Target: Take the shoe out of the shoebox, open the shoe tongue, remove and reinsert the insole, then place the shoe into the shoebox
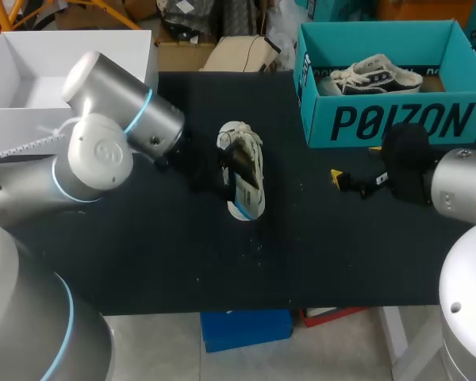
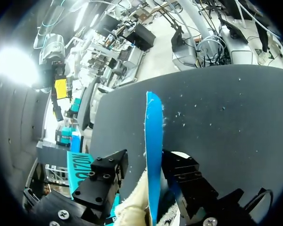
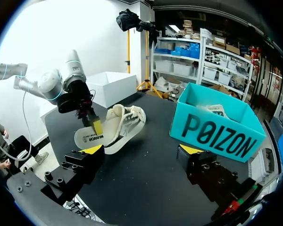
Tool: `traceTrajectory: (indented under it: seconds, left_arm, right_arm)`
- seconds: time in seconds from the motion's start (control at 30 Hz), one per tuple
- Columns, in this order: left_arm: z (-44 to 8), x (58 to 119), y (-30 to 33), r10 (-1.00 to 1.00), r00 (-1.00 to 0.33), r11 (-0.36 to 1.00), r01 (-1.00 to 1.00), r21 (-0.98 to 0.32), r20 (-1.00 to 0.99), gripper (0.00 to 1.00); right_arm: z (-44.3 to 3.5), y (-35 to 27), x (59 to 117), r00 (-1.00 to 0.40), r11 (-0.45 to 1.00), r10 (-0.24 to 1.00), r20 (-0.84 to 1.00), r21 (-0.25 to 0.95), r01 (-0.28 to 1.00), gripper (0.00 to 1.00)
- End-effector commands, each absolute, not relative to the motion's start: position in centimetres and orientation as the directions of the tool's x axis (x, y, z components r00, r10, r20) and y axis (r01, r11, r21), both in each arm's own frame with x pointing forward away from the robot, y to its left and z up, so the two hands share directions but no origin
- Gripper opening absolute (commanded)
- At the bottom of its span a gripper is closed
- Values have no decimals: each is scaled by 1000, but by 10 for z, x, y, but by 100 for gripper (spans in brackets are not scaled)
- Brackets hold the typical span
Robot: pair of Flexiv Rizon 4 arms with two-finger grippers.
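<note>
Left gripper point(image 2: 147, 161): closed down on the insole point(image 2: 153, 125), which stands edge-on between the jaws. The grip sits at the heel end, where the insole meets the shoe.

Insole: blue on one face, pale on the other. It is partly out of the shoe point(image 1: 244, 159), and its free end juts past the heel towards the near table edge. Judged thin, light and floppy, so it will bend and sag if held only at one tip. A pinch across the heel edge, kept flat, looks best. The free end is likely to catch and fold against the heel collar on the way in.

Shoe: pale low sneaker with loose laces, standing upright on the table point(image 1: 143, 262). It sits near the middle, toe away from the robot, outside the shoebox point(image 1: 397, 121) and well apart from it. Judged light, with a soft upper over a firmer sole, and likely to slide on the cloth if pushed unbraced. Best holds: the heel collar or the side wall above the sole. The laces and tongue would only stretch.

Right gripper point(image 3: 141, 149): spread wide and holding nothing. It hangs over the table just in front of the shoebox, facing the shoe.

Shoebox: teal, lid off, at the far right of the table, with a second shoe point(image 1: 373, 75) inside.
</note>
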State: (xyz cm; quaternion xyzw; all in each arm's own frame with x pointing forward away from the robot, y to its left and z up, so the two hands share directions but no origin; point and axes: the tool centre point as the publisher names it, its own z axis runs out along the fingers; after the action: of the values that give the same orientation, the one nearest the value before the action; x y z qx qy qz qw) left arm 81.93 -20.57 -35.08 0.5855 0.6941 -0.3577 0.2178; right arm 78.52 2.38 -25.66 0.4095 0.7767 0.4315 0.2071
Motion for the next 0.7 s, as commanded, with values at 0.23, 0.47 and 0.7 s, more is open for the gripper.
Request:
traceTrajectory:
  seconds: [0.23,0.47,0.7]
  left_arm:
    - [-344,808,-195,667,-219,81,971,-223,-712,35]
    - [-348,808,-194,667,-230,84,968,-236,-709,0]
    - [-349,817,-195,631,-251,103,965,-241,-734,0]
  right_arm:
    - [-257,24,785,-578,292,815,33,839,459,100]
    - [-257,24,785,-578,292,815,33,839,459,100]
    - [-257,24,785,-578,292,815,33,839,459,100]
